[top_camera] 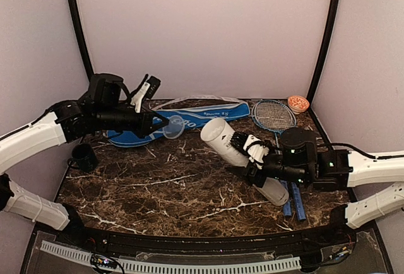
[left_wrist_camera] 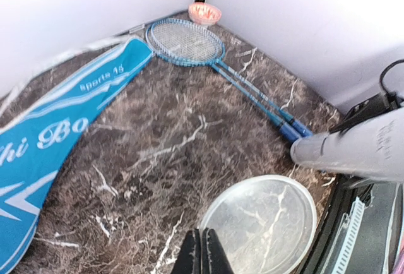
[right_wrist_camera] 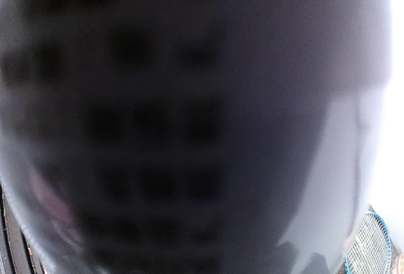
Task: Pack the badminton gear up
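Note:
My right gripper [top_camera: 251, 155] is shut round the middle of the long white tube [top_camera: 221, 138] and holds it tilted above the table, open end up and to the left. The tube's blurred wall [right_wrist_camera: 189, 122] fills the right wrist view and hides the fingers. My left gripper [top_camera: 165, 124] is shut on the rim of a clear round lid [left_wrist_camera: 262, 223], a little left of the tube's open end; its fingertips [left_wrist_camera: 211, 255] pinch the rim. Two blue-handled rackets [top_camera: 276, 115] lie at the back right. The blue racket cover [top_camera: 189, 119] lies at the back. No shuttlecocks show.
A small orange-patterned bowl [top_camera: 298, 103] sits in the back right corner, beside the racket heads. A small black cup [top_camera: 84, 157] stands at the left edge. The racket handles [top_camera: 295, 203] run under the right arm. Walls close the table at back and sides.

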{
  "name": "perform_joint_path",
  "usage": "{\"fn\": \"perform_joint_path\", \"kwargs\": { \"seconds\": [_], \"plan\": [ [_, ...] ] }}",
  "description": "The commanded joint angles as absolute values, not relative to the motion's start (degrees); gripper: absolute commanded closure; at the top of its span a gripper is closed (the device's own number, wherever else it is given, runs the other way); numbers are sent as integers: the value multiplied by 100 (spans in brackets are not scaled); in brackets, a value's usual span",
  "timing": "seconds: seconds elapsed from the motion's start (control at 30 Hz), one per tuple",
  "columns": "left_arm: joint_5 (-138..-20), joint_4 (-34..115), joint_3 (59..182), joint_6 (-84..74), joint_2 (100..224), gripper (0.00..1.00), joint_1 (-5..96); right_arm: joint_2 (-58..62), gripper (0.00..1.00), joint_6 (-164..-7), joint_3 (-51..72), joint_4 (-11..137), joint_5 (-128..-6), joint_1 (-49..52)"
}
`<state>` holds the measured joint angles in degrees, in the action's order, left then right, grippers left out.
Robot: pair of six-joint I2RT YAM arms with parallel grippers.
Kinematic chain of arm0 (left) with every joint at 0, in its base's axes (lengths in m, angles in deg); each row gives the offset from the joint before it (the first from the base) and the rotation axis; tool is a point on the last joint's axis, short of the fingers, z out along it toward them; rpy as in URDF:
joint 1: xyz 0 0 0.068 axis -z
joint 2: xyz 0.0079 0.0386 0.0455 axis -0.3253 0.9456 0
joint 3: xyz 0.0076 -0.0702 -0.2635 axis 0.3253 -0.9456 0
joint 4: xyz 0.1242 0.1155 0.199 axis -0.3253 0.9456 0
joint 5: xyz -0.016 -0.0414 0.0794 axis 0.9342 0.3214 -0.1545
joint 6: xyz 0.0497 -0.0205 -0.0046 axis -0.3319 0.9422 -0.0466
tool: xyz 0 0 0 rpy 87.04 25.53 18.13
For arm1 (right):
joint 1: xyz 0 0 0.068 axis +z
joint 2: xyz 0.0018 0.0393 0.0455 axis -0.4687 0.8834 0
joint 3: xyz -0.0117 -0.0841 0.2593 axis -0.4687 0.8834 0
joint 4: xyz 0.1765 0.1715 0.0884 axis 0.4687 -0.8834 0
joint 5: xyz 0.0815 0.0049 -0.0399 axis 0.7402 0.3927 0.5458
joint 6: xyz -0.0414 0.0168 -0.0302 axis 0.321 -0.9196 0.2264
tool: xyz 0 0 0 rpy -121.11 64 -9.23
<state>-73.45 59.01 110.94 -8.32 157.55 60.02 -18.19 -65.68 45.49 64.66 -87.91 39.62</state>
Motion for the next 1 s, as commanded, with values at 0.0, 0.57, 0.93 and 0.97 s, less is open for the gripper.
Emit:
{"fn": "perform_joint_path", "kwargs": {
  "seconds": [0.0, 0.57, 0.93, 0.97],
  "plan": [
    [-7368, 6409, 11672, -974, 15180, 100, 6021, -1663, 45, -6373, 4249, 6572, -8700, 4021],
    [-8437, 6903, 12651, -1526, 15623, 100, 7679, -1095, 45, -6171, 3763, 6552, -8643, 4135],
    [-8355, 6844, 12746, -1528, 15820, 100, 7831, -1052, 45, -6160, 3771, 6630, -8654, 4151],
    [-8332, 6840, 12746, -1526, 15827, 100, 7831, -1042, 45, -6162, 3764, 6639, -8654, 4163]
  ]
}}
